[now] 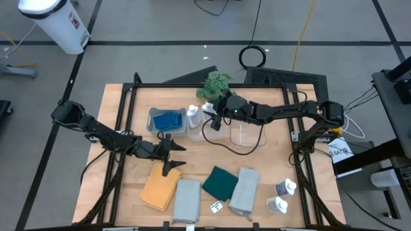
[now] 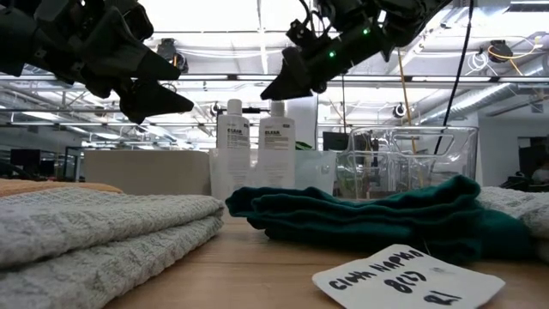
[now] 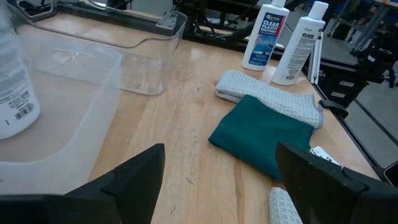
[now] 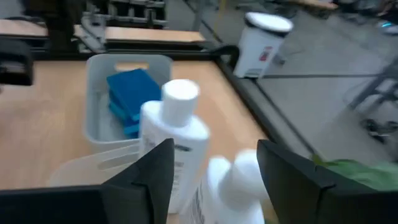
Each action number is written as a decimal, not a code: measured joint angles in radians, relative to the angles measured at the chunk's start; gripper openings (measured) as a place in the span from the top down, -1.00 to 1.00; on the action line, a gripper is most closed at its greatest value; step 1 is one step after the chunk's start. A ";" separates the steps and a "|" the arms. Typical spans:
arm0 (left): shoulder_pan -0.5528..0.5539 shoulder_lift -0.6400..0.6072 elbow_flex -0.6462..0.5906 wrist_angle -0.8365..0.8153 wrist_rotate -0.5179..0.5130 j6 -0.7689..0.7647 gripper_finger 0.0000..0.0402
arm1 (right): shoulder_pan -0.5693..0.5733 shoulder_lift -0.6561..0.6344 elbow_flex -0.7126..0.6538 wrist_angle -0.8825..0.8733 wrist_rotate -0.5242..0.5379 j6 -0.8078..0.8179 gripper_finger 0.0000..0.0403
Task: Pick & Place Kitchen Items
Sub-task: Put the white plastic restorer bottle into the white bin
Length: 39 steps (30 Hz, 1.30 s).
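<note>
high view puts the right gripper point(image 1: 216, 122) just above the two white squeeze bottles point(image 1: 193, 116) that stand upright in the middle clear bin point(image 1: 192, 131), with the green plant point(image 1: 215, 83) at about 12 o'clock from it; the right wrist view shows its fingers point(image 4: 149, 177) spread apart with nothing between them, the bottle caps right ahead and the blue sponges point(image 4: 129, 99) stacked in the left bin point(image 4: 102, 68) beyond. the sponge bin sits at 9 o'clock from the bottles, and a third, empty-looking clear bin point(image 1: 247, 135) sits at 3 o'clock from them, under the right arm

left gripper point(image 1: 168, 154) hovers near the table's middle, at about 6 o'clock from the sponge bin and just above the orange cloth point(image 1: 159, 188); in the left wrist view its fingers point(image 3: 134, 180) stand wide open and hold nothing

along the front edge, from 9 to 3 o'clock, lie the orange cloth, a pale grey-blue cloth point(image 1: 185, 200), the dark green cloth point(image 1: 220, 183) and a second grey-blue cloth point(image 1: 244, 190) touching the green one. a small white handwritten label point(image 1: 216, 206) lies in front of the green cloth. two more squeeze bottles point(image 1: 280, 196) stand upright at the table's 4 o'clock corner, well apart from the bins
</note>
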 joint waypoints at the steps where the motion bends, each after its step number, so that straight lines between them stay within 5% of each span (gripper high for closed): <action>1: 0.000 0.000 0.000 0.000 0.000 0.001 -0.56 | 0.000 -0.013 0.000 -0.005 0.010 -0.007 0.01; 18: 0.000 0.000 0.000 0.000 0.000 0.002 -0.56 | 0.088 -0.285 0.000 -0.283 0.006 -0.044 0.01; 29: 0.000 0.000 0.000 0.000 0.000 0.002 -0.56 | 0.394 -0.533 0.000 -0.591 0.004 0.078 0.01; 39: 0.000 0.000 0.000 0.001 -0.059 0.003 -0.56 | 0.730 -0.603 0.000 -0.683 0.004 0.143 0.01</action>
